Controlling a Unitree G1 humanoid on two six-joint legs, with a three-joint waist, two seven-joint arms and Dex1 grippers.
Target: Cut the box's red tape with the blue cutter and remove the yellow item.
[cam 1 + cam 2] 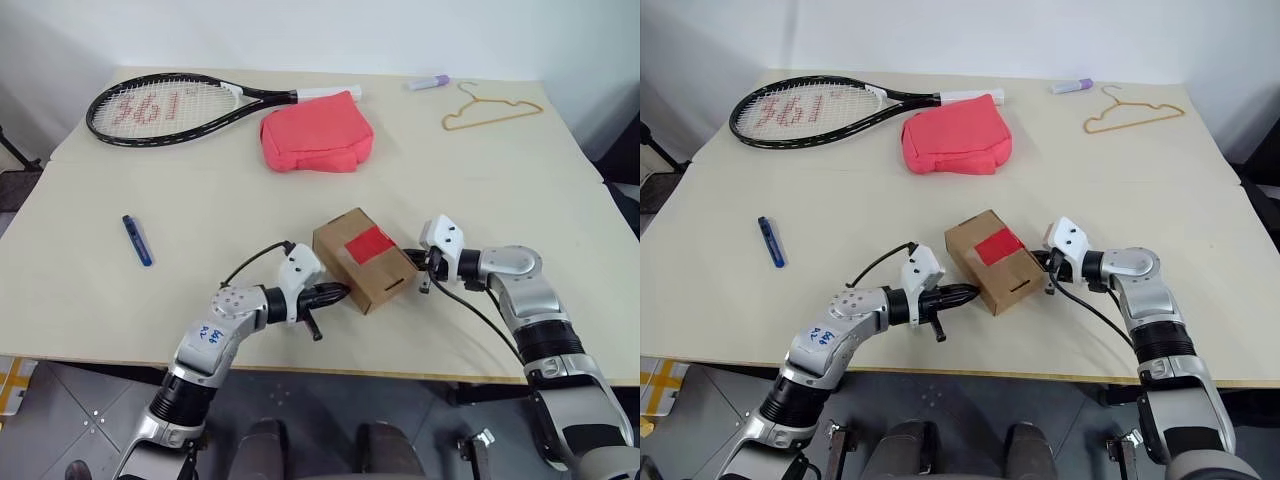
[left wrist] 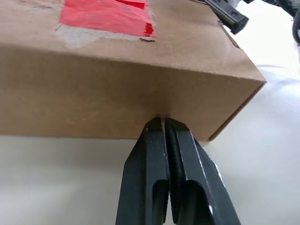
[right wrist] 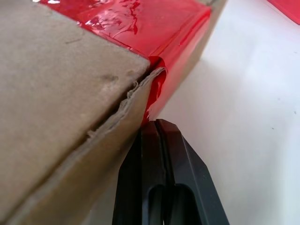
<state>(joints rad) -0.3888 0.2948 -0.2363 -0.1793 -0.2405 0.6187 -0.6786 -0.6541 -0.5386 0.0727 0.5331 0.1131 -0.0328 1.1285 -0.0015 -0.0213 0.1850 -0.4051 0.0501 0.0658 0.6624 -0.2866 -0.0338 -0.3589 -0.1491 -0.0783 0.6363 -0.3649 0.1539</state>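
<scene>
1. Black left claw (image 1: pixel 335 292), fingers pressed together and holding nothing, touches the box (image 1: pixel 365 260) at lower centre; right claw (image 1: pixel 424 270), also pressed together, touches its opposite side.
2. Red tape (image 1: pixel 366 244) looks uncut.
3. Blue cutter (image 1: pixel 137 240) lies at centre left, well apart, long axis running up-frame, nearer the left arm.

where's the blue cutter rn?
The slim dark blue pen-shaped cutter lies alone on the pale wooden table, on the robot's left in the head views, well left of the brown cardboard box.
</scene>
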